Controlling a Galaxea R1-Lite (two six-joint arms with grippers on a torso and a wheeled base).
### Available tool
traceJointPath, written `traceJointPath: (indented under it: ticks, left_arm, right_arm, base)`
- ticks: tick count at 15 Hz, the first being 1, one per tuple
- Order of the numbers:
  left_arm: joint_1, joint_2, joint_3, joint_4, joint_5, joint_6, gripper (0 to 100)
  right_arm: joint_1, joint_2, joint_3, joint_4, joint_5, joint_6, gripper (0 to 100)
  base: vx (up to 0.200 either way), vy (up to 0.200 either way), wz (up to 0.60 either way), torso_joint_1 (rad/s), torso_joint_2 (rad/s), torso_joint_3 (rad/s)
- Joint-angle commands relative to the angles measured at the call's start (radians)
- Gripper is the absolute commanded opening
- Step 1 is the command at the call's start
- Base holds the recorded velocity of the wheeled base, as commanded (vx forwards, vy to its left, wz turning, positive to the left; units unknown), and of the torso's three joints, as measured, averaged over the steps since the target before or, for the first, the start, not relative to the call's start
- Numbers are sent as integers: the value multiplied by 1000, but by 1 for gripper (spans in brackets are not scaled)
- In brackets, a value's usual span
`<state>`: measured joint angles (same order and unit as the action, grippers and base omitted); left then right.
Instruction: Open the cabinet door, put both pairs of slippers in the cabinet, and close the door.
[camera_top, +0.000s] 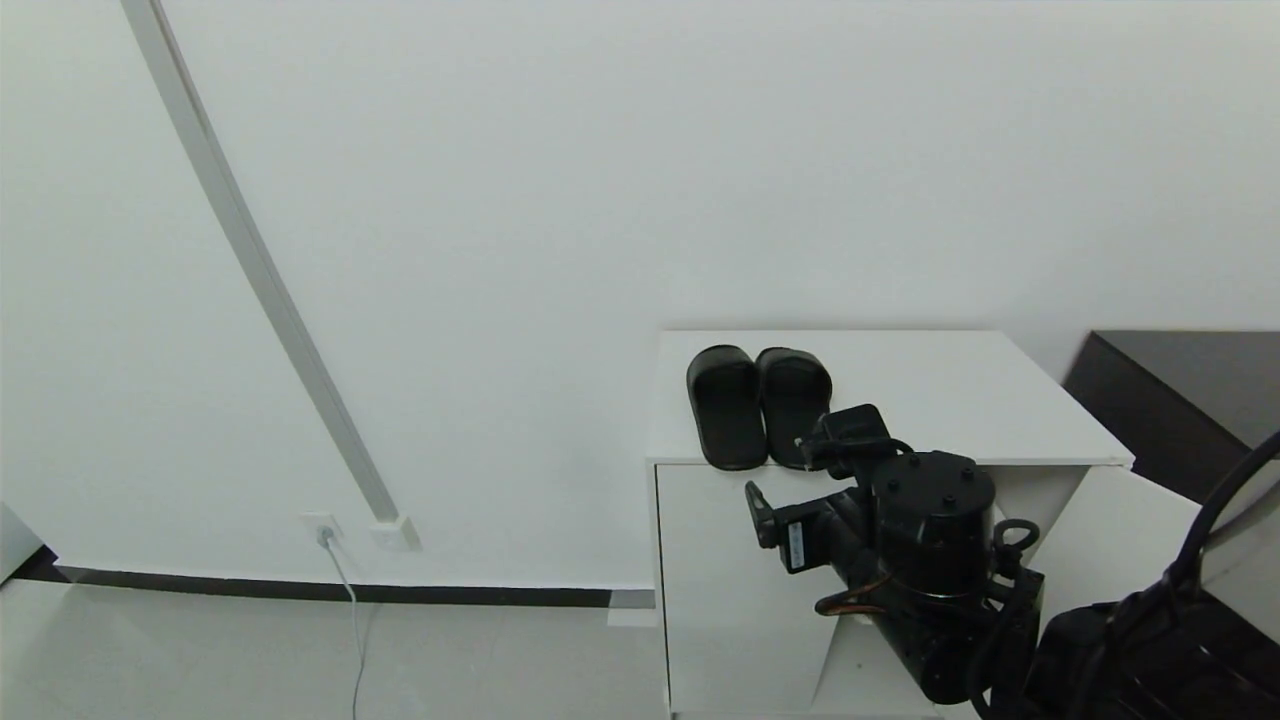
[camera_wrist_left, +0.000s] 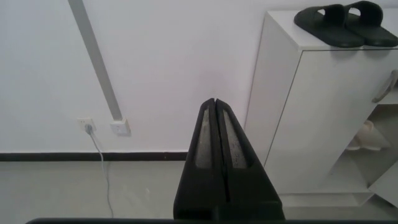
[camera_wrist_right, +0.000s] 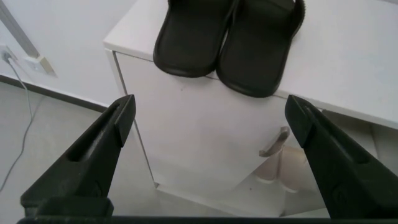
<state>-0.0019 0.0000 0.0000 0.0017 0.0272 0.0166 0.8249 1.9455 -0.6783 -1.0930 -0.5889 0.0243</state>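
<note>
Left gripper (camera_wrist_left: 214, 109), pressed together and idle, hangs clear by the wall (camera_wrist_left: 155, 62); black slippers (camera_top: 760, 405) sit side by side on top of the cabinet (camera_top: 900, 390), right gripper (camera_wrist_right: 210, 106) spread wide before them, likely lining up a grab.

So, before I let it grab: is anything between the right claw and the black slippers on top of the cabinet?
Nothing visible does. The open right claw faces the black slippers, which lie at the front edge of the cabinet top, with only open air between them.
</note>
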Motion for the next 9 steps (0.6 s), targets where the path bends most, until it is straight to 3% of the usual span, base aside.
traceJointPath:
  ticks: [1,4,6,9]
  left_arm:
    - [0,0,0,0,2,-10,0]
    - [0,2,0,0,-3,-10,0]
    - [0,0,0,0,-3,-10,0]
    - [0,2,0,0,-3,-10,0]
  right_arm:
    - [-12,12,-1,-2,0,2,100]
    - [-33,32,-17,-2,1,-1,100]
    - [-43,58,-102,18,0,6,100]
    - [-58,58,-270,269,-2,129,100]
  base:
    - [0,0,0,163,-364,-198]
    - [0,0,0,165,-362,-196]
    - [0,0,0,166,-347,-183]
    - [0,0,0,162,-341,-181]
